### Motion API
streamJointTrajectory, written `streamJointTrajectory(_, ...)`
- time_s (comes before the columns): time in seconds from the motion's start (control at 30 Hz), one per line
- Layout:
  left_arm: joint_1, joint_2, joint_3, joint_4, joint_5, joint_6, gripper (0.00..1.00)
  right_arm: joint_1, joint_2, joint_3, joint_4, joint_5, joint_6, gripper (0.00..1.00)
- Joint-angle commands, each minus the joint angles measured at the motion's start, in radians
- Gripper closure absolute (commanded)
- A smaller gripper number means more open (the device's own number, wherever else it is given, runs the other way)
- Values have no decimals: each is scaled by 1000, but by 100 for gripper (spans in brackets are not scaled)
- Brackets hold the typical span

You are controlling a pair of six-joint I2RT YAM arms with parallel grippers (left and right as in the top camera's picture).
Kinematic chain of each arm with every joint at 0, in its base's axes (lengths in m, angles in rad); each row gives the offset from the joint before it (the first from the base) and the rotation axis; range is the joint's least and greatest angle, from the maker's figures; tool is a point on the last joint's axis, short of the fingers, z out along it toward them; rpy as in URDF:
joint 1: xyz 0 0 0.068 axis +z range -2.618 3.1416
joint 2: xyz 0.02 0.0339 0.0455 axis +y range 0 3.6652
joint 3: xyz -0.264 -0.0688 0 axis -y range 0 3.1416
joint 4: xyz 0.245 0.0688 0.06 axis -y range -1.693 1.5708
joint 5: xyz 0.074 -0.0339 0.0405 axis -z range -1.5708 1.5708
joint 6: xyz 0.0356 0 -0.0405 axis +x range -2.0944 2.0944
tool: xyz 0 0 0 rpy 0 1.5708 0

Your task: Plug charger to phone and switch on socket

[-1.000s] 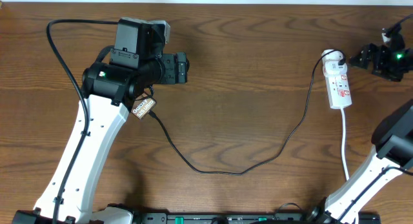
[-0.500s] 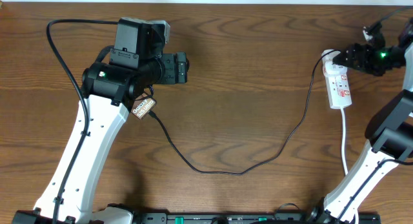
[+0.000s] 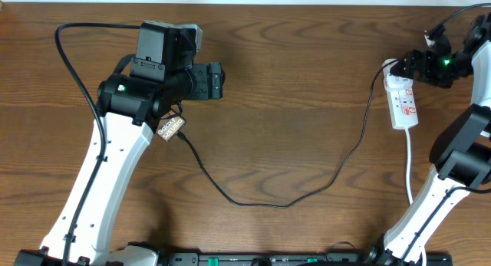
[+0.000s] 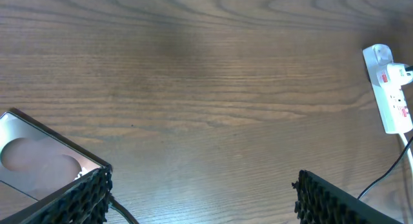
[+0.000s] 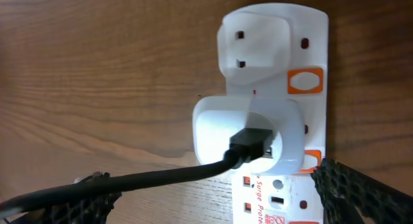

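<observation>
The phone [image 3: 170, 128] lies under my left arm, its end showing; the left wrist view shows its bronze-grey face [image 4: 39, 156] by my left finger. The charger cable [image 3: 253, 202] runs from the phone across the table to a white adapter [image 5: 248, 133] in the socket [image 3: 404, 101]. The socket is a white power strip with orange switches [image 5: 304, 81]. My left gripper [image 3: 217, 80] is open and empty above the table [image 4: 200, 201]. My right gripper [image 3: 415, 67] is open [image 5: 219, 198], with its fingers either side of the socket's adapter end and the cable between them.
The socket's white cord [image 3: 409, 166] runs toward the front edge beside my right arm's base. The socket also shows far right in the left wrist view [image 4: 390, 88]. The table is brown wood [image 3: 291, 128].
My right gripper has moved left and now sits over the socket's far end. The left arm, the phone and the cable have not moved.
</observation>
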Motion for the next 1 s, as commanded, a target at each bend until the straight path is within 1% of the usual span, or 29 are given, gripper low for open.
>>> streamJointTrajectory(0.0,1,-8,16,-1,-13,17,11,7,14,-11,-1,15,34,1)
streamJointTrajectory(0.27,1,-8,16,-1,-13,17,11,8,14,-91,32,3,35,1)
streamJointTrajectory(0.43,1,-8,16,-1,-13,17,11,9,14,-134,58,-49,31,1)
streamJointTrajectory(0.83,1,-8,16,-1,-13,17,11,10,14,-135,79,-55,29,1)
streamJointTrajectory(0.97,1,-8,16,-1,-13,17,11,11,14,-135,89,-56,6,1)
